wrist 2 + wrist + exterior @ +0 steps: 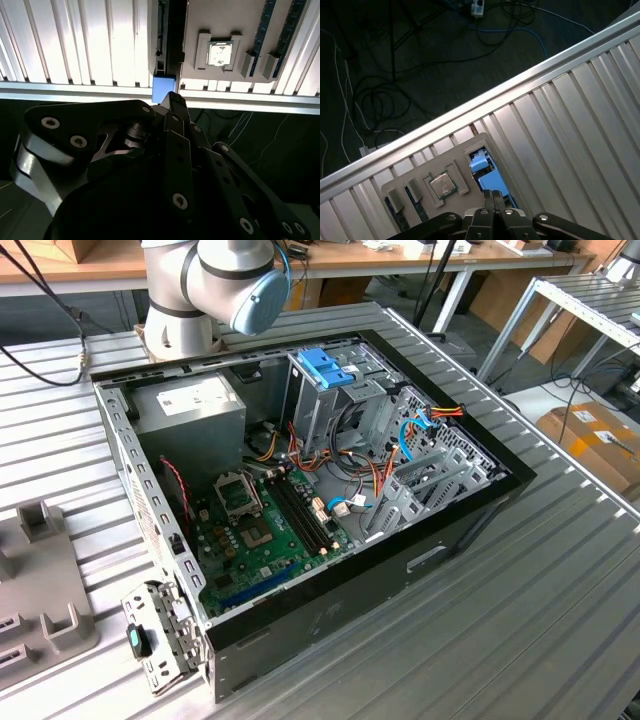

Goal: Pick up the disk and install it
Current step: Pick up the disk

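At the ribbed table's [560,125] edge, in both wrist views, the gripper [493,194] is hanging directly over a grey holder plate [447,160]. The disk [480,163] is sitting in a cut-out of that plate, its light blue end showing just beside the gripper tip. Contact between the two cannot be confirmed, and the gripper's state cannot be told either. A processor chip [441,185] is resting in a square pocket of the same plate, next to the disk. Two memory sticks [395,200] are lying in slots on the chip's far side. Dark floor with loose cables [370,95] is showing beyond the table edge.

On the table in the exterior view, an open computer case [400,570] is lying on its side. Seen from the case's centre, the arm's base [235,280] is standing at eleven o'clock. Inside, the grey power supply [190,410] is occupying the ten o'clock corner. The metal drive cage [320,410] with its blue latch [325,368] is standing at twelve o'clock. The green motherboard [255,530] is lying toward seven o'clock. Wires are trailing around the cage.
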Robot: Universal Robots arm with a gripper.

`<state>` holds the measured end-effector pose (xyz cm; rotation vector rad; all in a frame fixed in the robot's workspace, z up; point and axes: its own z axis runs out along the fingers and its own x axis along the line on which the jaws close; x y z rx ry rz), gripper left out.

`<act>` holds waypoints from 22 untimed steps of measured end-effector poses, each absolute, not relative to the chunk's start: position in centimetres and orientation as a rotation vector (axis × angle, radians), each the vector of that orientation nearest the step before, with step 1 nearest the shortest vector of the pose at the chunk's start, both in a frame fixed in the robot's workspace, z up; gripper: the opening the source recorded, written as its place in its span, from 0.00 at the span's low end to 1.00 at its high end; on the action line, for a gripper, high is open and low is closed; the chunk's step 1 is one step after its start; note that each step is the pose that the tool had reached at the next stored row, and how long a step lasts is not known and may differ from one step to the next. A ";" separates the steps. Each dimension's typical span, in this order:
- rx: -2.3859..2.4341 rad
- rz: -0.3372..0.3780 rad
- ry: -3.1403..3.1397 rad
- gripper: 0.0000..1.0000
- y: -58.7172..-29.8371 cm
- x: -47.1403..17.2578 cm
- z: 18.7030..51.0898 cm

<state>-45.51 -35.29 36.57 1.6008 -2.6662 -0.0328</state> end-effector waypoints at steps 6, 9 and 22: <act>1.601 -0.032 -2.666 0.11 -35.3 -45.5 36.6; 1.601 -0.032 -2.666 0.11 -35.3 -45.5 36.6; 1.842 -0.027 -2.503 0.11 -35.3 -45.5 36.5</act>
